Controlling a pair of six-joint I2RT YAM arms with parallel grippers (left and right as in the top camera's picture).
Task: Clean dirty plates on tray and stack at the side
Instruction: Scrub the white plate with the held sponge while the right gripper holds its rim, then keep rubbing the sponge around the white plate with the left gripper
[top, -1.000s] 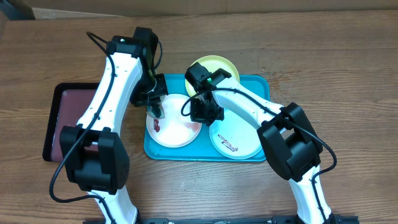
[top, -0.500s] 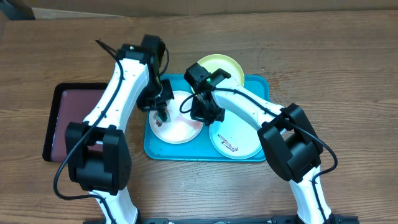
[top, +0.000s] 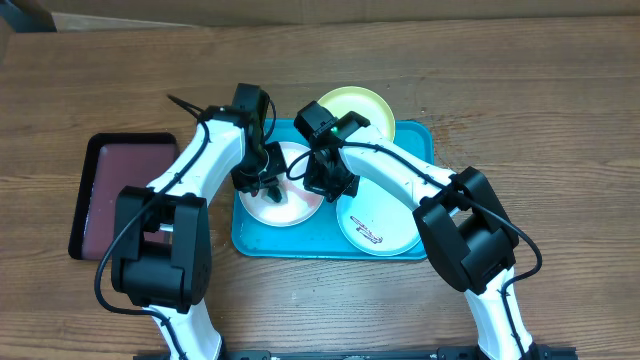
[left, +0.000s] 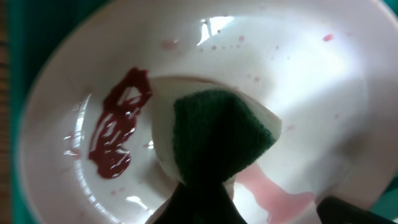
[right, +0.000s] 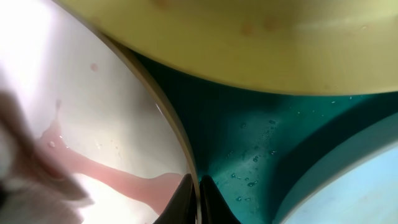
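Note:
The turquoise tray (top: 415, 140) holds the white plate (top: 290, 205), the mint-blue plate (top: 385, 225) with a brown smear, and the yellow-green plate (top: 350, 105) leaning over its far rim. My left gripper (top: 262, 185) is shut on a green-and-white sponge (left: 217, 134) pressed on the white plate (left: 311, 81), beside a dark red smear (left: 118, 134) and a pink wet streak (left: 273, 193). My right gripper (right: 198, 202) is shut on the white plate's right rim (right: 177, 137), with the yellow-green plate (right: 261, 43) just above it.
A smaller dark maroon tray (top: 115, 190) with a black rim lies left of the turquoise tray. Brown wooden table (top: 560, 120) surrounds both. Cardboard runs along the far edge.
My left gripper has moved right across the white plate with the sponge, from its left edge toward the middle. The right arm has stayed on the plate's rim.

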